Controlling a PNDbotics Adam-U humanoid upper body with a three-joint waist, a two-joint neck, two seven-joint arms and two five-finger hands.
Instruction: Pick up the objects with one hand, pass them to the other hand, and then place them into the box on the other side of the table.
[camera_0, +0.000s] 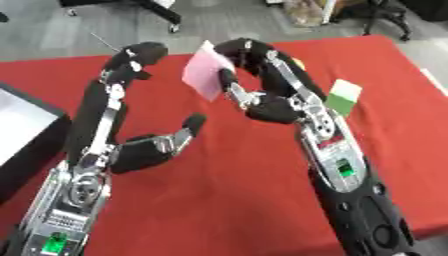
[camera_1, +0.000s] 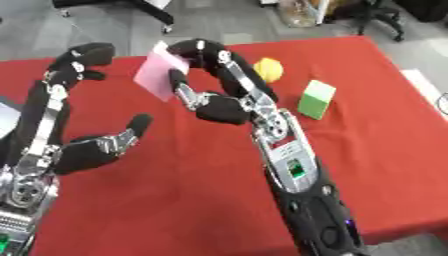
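The right arm rises from the 5 o'clock corner toward 11 o'clock, black forearm with silver joints, wrist bent over. The right hand (camera_1: 214, 75) arches at the top, fingers (camera_1: 199, 50) curled down and thumb (camera_1: 181, 85) set against them, pinching a pink block (camera_1: 160, 75).

The left arm climbs from 7 o'clock toward 12. The left hand (camera_0: 131, 120) is spread, fingers (camera_0: 140, 57) reaching up and hooked at the tips, thumb (camera_0: 184, 132) out toward 3 o'clock, holding nothing.
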